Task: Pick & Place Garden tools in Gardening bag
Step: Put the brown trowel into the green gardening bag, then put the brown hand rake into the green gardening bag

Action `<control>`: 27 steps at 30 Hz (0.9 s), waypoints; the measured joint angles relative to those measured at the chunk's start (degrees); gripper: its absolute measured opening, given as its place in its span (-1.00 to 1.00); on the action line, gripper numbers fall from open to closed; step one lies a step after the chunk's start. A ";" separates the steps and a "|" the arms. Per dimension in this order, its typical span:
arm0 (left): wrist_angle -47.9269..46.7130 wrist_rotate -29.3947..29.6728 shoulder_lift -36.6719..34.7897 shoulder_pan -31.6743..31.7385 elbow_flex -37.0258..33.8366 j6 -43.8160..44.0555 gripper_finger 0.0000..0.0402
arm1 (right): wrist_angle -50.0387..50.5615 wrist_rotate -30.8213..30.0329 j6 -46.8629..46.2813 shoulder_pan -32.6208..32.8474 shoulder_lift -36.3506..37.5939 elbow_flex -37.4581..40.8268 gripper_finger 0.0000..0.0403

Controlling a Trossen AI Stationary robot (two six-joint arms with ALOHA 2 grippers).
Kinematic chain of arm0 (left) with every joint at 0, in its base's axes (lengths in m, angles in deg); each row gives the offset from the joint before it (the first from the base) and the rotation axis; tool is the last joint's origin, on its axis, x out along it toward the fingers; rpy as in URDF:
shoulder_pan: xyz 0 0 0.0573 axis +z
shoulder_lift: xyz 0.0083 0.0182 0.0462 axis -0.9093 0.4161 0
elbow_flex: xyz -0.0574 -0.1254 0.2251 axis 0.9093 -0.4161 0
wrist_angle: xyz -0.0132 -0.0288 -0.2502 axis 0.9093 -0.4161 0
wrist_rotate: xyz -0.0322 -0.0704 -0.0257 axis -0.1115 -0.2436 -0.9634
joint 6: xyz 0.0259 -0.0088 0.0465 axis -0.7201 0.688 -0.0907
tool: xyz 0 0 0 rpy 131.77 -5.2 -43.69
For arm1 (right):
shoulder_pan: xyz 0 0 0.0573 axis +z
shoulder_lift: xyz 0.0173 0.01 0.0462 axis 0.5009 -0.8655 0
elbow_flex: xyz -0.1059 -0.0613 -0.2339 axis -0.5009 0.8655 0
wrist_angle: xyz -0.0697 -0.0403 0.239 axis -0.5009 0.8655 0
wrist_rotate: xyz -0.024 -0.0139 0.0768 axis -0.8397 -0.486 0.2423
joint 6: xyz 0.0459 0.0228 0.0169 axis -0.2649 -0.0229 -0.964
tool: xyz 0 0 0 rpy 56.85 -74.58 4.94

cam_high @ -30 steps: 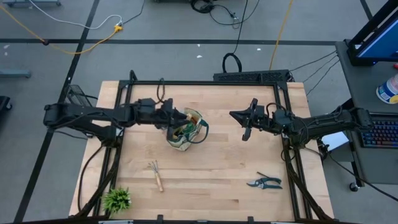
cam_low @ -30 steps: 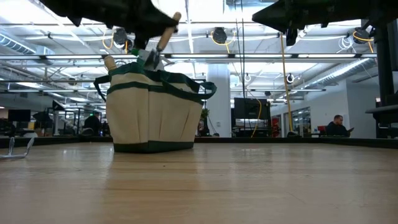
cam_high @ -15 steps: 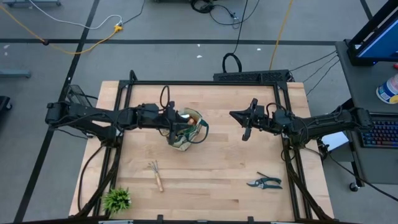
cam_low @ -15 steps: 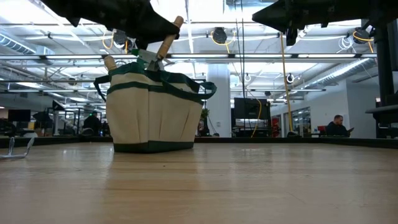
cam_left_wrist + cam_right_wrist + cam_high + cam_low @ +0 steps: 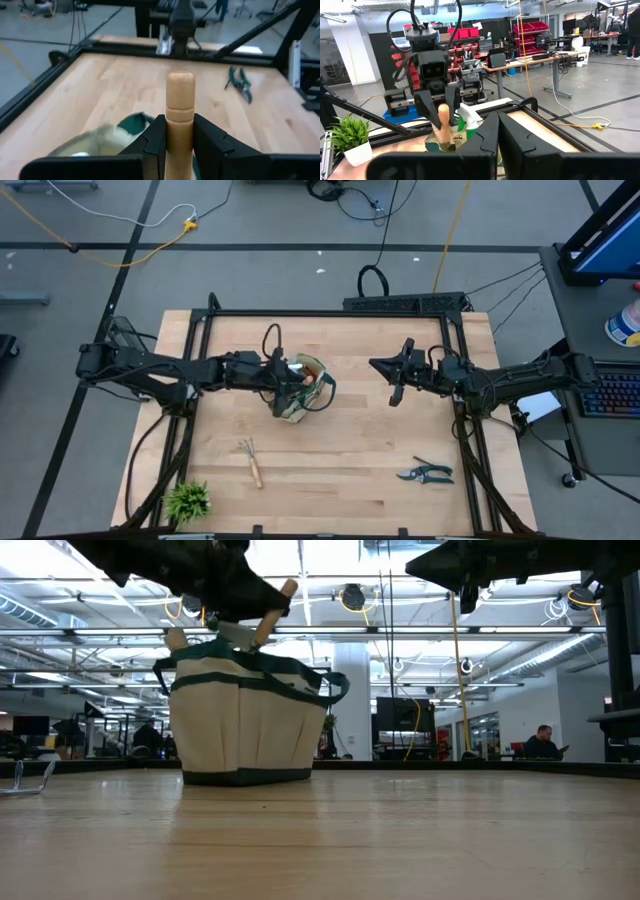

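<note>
The left gripper [image 5: 179, 142] is positioned directly above the mouth of the gardening bag [image 5: 297, 390], its fingers [image 5: 154, 142] closed tight on the wooden handle [image 5: 180, 107] of a hand tool. The handle projects up past the gripper, tilted, as the low view shows [image 5: 272, 608]; the tool's head is hidden by the bag and the gripper. The bag stands upright on the wooden surface [image 5: 350, 470], toward its rear left-centre, with other tools already inside, including a green spray bottle [image 5: 468, 120].

The right gripper [image 5: 395, 380] is fully closed and empty, hovering above the surface to the right of the bag, well apart from it.

Still on the surface:
- a wooden-handled pronged rake [image 5: 251, 461], front left;
- dark pruning shears [image 5: 426, 473], front right;
- a small leafy plant [image 5: 188, 501], front-left corner.
</note>
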 joint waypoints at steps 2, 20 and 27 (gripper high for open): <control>0.92 0.74 0.02 -0.04 -0.01 0.14 -0.62 | 0.00 0.00 0.00 0.00 -0.01 0.00 -0.99; 0.95 4.51 -1.77 0.01 0.05 0.11 -0.26 | -0.04 0.10 0.00 0.00 -0.01 0.00 -0.99; 2.89 4.87 -6.71 -0.01 0.07 -0.31 -0.17 | -0.05 0.13 0.00 0.00 -0.01 0.00 -0.99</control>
